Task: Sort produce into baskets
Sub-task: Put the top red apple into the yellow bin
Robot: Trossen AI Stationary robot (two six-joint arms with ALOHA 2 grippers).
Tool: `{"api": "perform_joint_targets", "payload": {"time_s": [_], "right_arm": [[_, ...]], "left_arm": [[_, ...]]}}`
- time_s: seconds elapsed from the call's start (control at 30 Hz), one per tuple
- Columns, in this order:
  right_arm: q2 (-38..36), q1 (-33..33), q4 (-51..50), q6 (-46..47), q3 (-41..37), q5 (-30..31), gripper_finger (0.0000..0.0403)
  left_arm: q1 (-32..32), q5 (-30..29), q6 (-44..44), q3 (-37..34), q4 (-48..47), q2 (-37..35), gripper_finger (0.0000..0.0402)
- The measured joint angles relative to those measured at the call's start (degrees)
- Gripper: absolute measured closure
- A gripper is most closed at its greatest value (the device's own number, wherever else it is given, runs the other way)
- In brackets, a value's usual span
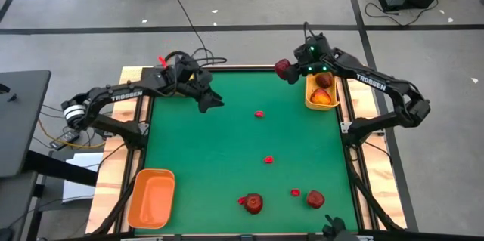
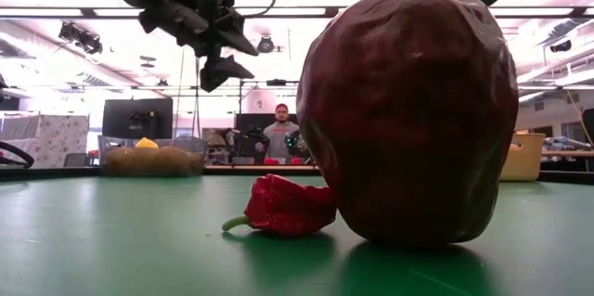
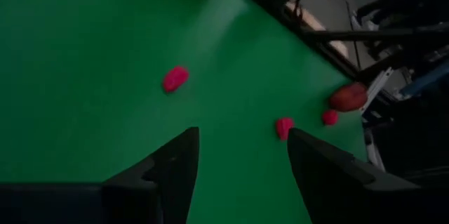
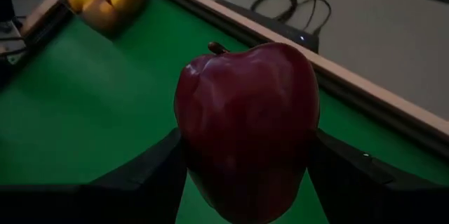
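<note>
By far edge of surface (image 1: 227, 143), our right gripper (image 1: 288, 69) fingers clamp dark red apple (image 4: 245, 136); next, drop into yellow basket (image 1: 311, 101). Left gripper (image 1: 212, 102) waits, fingers wide.

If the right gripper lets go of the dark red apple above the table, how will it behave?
The apple, gripped by the right gripper beside the yellow basket, looks round and smooth, so it would probably roll. Its skin shines, so it may be slippery. It keeps its shape between the fingers, so it is likely stiff.
</note>
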Motion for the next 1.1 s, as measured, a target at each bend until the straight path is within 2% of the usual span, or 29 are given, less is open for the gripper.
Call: {"api": "perform_joint_targets", "payload": {"time_s": [0.1,0.27,0.53,0.63,0.83,0.93,1.1], "right_arm": [[-1.1,-1.7,-2.8,-0.9,0.0,0.1,0.0132],[-3.7,-5.4,-13.3,-1.9,0.0,3.1,0.0132],[-7.6,-9.9,-26.4,2.7,0.0,13.0,0.0132],[-7.6,-11.5,-28.7,5.2,0.0,12.7,0.0132],[-5.2,-13.6,-30.7,13.6,0.0,6.2,0.0132],[-3.8,-13.7,-30.3,16.0,0.0,6.7,0.0132],[-3.0,-13.4,-31.8,16.9,0.0,7.0,0.0132]], "left_arm": [[0.0,0.0,0.2,-1.7,-0.4,-0.5,0.0179],[0.7,0.9,0.3,-2.4,-1.5,-2.0,0.0179],[3.1,1.2,0.2,-2.4,-7.3,-7.6,0.0179],[4.1,1.6,0.2,-2.4,-7.8,-9.0,0.0179],[5.2,1.1,0.5,-2.4,-8.0,-9.2,0.0179],[5.4,-1.4,0.6,-2.4,-8.5,-9.2,0.0179],[5.4,-1.7,3.0,-2.4,-12.1,-9.1,0.0179]]}}
